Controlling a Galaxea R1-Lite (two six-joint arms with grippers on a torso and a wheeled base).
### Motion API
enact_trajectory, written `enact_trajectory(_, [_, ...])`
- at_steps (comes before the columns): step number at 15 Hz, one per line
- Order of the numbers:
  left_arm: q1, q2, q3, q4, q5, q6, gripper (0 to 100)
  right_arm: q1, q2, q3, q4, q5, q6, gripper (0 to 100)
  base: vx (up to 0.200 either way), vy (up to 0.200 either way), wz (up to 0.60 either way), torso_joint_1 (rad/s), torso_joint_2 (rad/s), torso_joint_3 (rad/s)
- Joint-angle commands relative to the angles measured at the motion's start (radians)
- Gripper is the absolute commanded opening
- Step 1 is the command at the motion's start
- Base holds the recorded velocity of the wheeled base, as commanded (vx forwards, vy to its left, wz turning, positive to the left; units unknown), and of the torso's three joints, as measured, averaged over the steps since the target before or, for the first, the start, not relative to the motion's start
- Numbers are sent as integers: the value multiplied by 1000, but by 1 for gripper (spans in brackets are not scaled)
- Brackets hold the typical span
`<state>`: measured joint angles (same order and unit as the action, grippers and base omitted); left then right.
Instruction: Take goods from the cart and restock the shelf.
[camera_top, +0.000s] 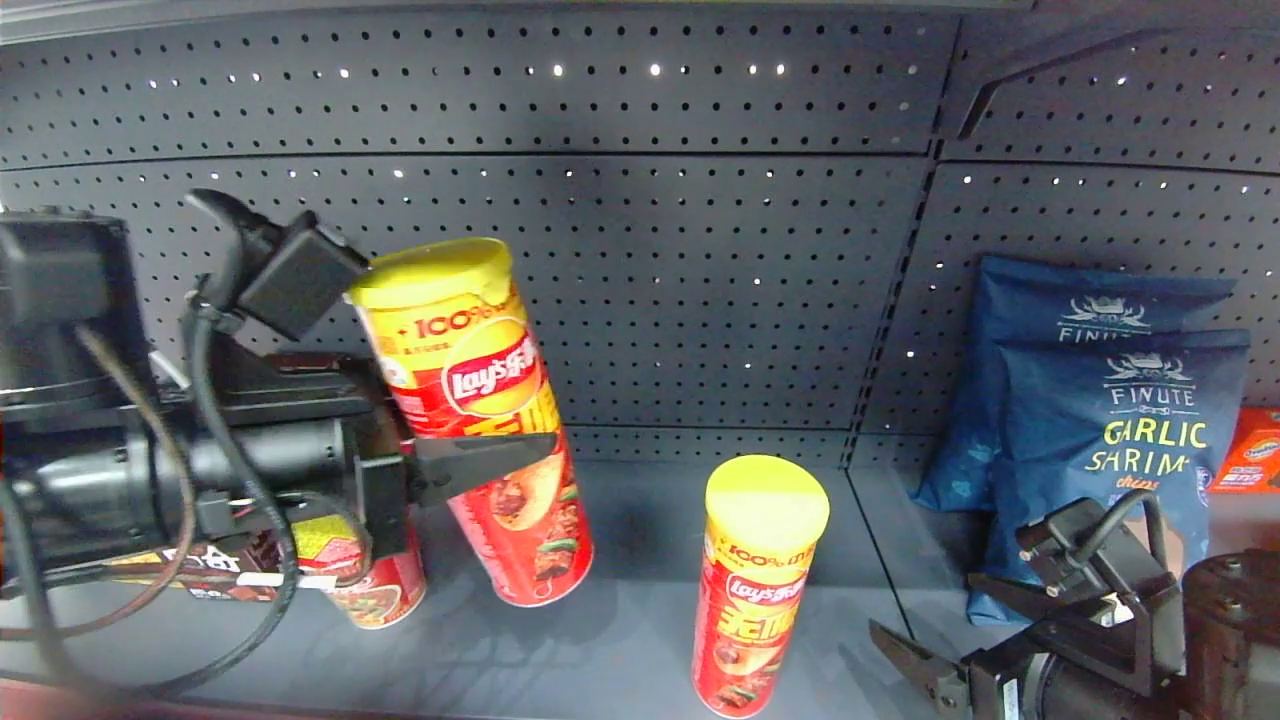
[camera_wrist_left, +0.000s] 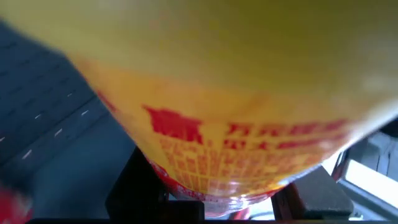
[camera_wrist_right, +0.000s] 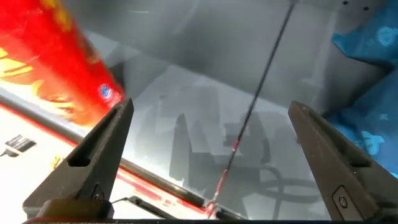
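Note:
My left gripper is shut on a tall red chip can with a yellow lid, holding it tilted, lid toward the left. The can's base is low over the grey shelf board; I cannot tell if it touches. The same can looms close in the left wrist view. A second matching can stands upright to the right, and an instant noodle cup sits partly hidden behind the left arm. My right gripper waits low at the shelf's front right, open, beside the standing can.
Two blue snack bags lean against the perforated back panel on the right bay, also in the right wrist view. An orange box sits at the far right. A dark flat box lies under the left arm.

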<state>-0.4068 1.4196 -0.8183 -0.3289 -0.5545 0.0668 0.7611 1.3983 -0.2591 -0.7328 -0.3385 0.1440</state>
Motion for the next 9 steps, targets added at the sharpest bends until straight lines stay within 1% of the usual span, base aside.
enact_trajectory(1, [-12, 210, -91, -21, -94, 65, 0, -16, 1, 1, 0, 0, 0, 100, 0, 0, 0, 0, 0, 0])
enact_trajectory(2, [-9, 260, -122, -33, -136, 91, 0, -22, -2, 1, -2, 1, 2, 100, 0, 0, 0, 0, 0, 0])
enact_trajectory(3, [-6, 311, -160, -53, -156, 103, 0, -26, -4, 3, 0, 3, 2, 100, 0, 0, 0, 0, 0, 0])
enact_trajectory(5, [-3, 407, -246, -84, -177, 107, 0, -29, -2, 3, -2, 23, 3, 100, 0, 0, 0, 0, 0, 0])
enact_trajectory(6, [-1, 464, -302, -93, -213, 119, 0, -29, 2, 0, -4, 27, 3, 100, 0, 0, 0, 0, 0, 0])
enact_trajectory(7, [5, 526, -355, -98, -234, 166, 0, -29, 4, -2, -4, 30, 3, 100, 0, 0, 0, 0, 0, 0])
enact_trajectory(8, [23, 570, -398, -98, -266, 211, 0, -29, 4, 0, -4, 30, 3, 100, 0, 0, 0, 0, 0, 0])
enact_trajectory(9, [29, 593, -420, -98, -292, 225, 0, -29, 4, 0, -4, 30, 3, 100, 0, 0, 0, 0, 0, 0])
